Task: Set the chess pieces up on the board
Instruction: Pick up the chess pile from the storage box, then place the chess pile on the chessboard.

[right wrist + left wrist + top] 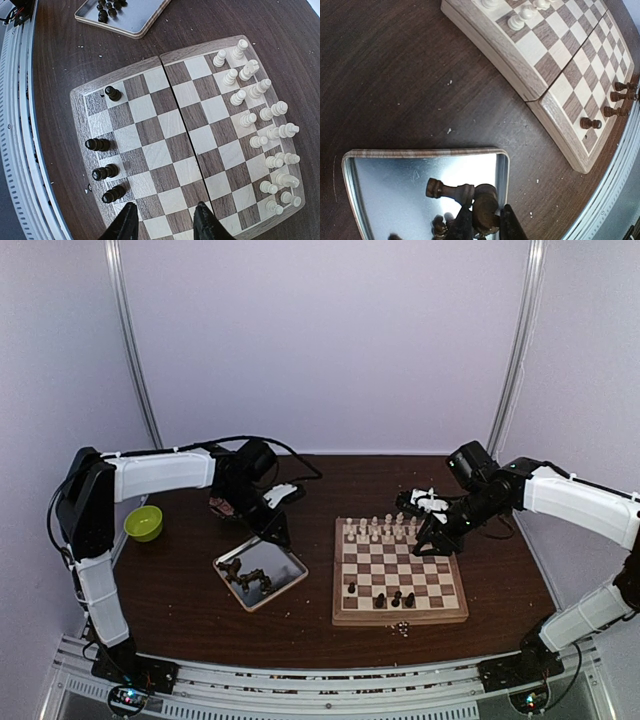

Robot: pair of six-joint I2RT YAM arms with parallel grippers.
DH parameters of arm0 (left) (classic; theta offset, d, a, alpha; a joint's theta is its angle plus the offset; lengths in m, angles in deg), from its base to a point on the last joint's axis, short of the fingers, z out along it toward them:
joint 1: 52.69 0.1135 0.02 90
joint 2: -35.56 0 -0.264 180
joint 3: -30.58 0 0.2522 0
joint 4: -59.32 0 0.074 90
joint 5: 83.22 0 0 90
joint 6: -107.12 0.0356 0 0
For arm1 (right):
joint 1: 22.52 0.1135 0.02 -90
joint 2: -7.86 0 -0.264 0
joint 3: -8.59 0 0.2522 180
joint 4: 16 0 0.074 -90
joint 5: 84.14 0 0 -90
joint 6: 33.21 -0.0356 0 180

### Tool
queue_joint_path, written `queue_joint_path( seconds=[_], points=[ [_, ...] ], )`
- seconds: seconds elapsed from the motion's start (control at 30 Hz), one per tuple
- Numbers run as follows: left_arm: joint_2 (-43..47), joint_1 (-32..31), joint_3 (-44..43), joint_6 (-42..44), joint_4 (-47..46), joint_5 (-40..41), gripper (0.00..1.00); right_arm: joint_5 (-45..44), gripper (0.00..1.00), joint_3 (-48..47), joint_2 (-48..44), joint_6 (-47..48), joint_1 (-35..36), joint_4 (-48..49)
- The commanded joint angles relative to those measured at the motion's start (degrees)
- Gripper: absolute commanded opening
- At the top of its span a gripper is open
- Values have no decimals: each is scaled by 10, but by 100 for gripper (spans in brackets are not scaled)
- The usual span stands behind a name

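Note:
The board (400,618) lies right of centre. Cream chess pieces (380,530) fill its two far rows, and a few dark pieces (397,597) stand near its front edge. My left gripper (275,532) is shut on a dark chess piece (486,204) over the right end of the silver tray (502,165). Several more dark pieces (247,580) lie in the tray. My right gripper (432,543) hovers open and empty over the board's far right part. In the right wrist view the gripper (165,227) is above bare squares, with dark pieces (105,172) to its left and cream pieces (260,135) to its right.
A green bowl (144,523) sits at the far left. Small dark bits (400,628) lie in front of the board. Pale crumbs (449,131) dot the table.

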Motion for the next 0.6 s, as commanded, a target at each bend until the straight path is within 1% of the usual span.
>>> queue_joint_path(
  seconds=[0.0,0.2,0.33,0.47,0.57],
  points=[
    [10,-17,-16,13,-23,-44,11,-5,39,1,7,-1,-1,-7],
    [-7,-54,-50,38,-23,-68,12,-7,39,0,8,-5,-1,-5],
    [-9,-74,-65,61,-23,-62,12,-8,39,-5,9,-24,-2,1],
    [-8,-95,-81,102,-18,-26,12,3,39,-19,6,-63,-15,12],
    [-30,-119,-124,149,21,11,12,7,39,-28,6,-83,-32,20]
  ],
)
